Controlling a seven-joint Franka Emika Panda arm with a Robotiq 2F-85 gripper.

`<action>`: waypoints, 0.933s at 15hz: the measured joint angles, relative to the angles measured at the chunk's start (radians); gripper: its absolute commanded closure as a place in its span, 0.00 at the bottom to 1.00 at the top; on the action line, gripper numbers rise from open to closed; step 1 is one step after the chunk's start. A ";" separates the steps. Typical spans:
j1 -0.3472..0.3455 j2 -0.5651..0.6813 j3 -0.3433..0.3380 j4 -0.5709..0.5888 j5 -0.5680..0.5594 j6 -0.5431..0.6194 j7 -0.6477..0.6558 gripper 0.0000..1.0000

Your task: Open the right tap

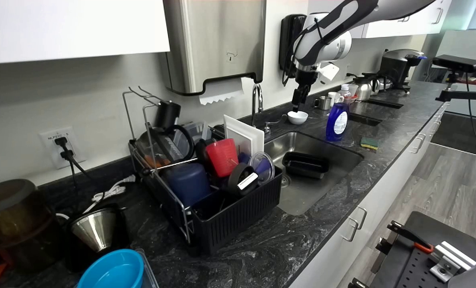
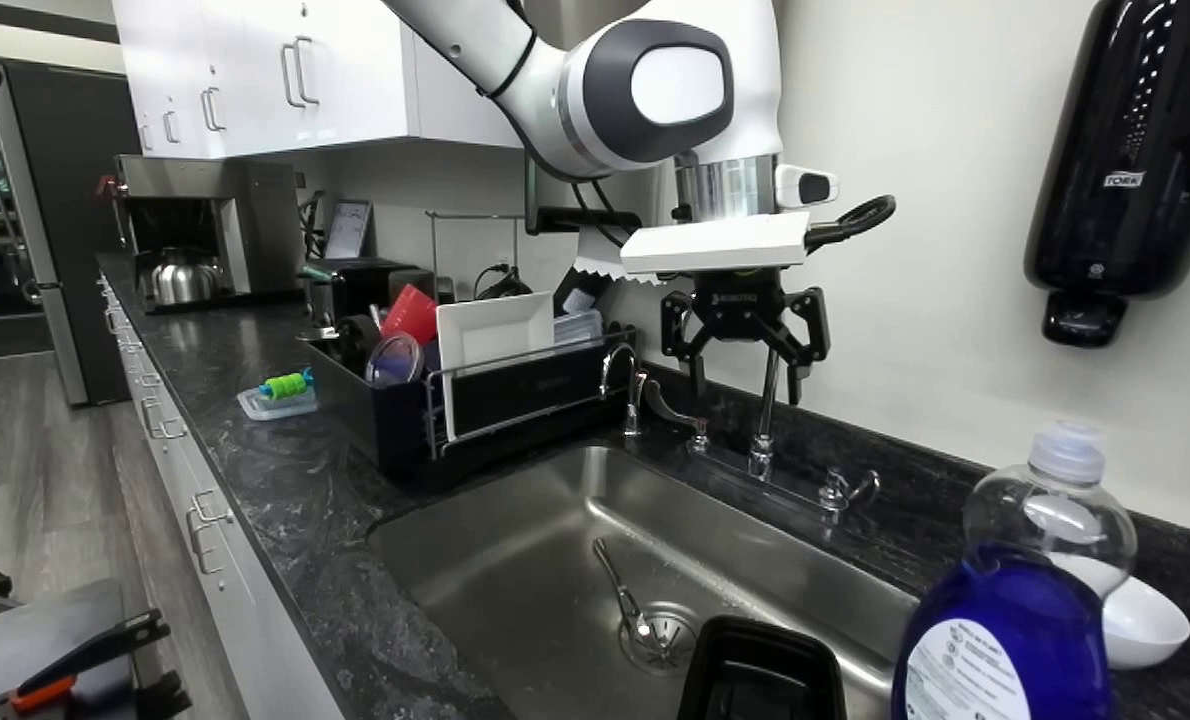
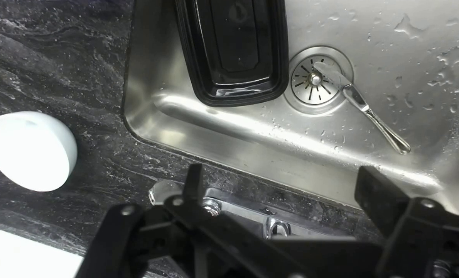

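Note:
The right tap is a small chrome handle [image 2: 835, 492] with a lever pointing right, on the counter behind the sink. It also shows in an exterior view [image 1: 267, 128] beside the dish rack. In the wrist view the right tap [image 3: 212, 206] is partly hidden by the left finger. The faucet's thin chrome spout [image 2: 768, 395] stands left of it, its upper part hidden behind my gripper. My gripper [image 2: 746, 382] is open and empty, pointing down at spout height, above and left of the right tap. It also shows in the wrist view [image 3: 281, 172].
The sink [image 2: 515, 520] holds a black tray [image 2: 763, 670] and a knife [image 3: 383, 127]. A white bowl [image 3: 31, 150] and a blue soap bottle [image 2: 1005, 630] stand right of the tap. A full dish rack [image 1: 238, 216] and a smaller faucet [image 2: 631, 400] stand left.

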 measured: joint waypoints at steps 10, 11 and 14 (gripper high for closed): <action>-0.024 0.099 0.001 0.080 -0.001 0.088 -0.088 0.00; -0.031 0.122 0.002 0.103 -0.001 0.097 -0.110 0.00; -0.056 0.184 0.015 0.176 -0.001 0.101 -0.171 0.00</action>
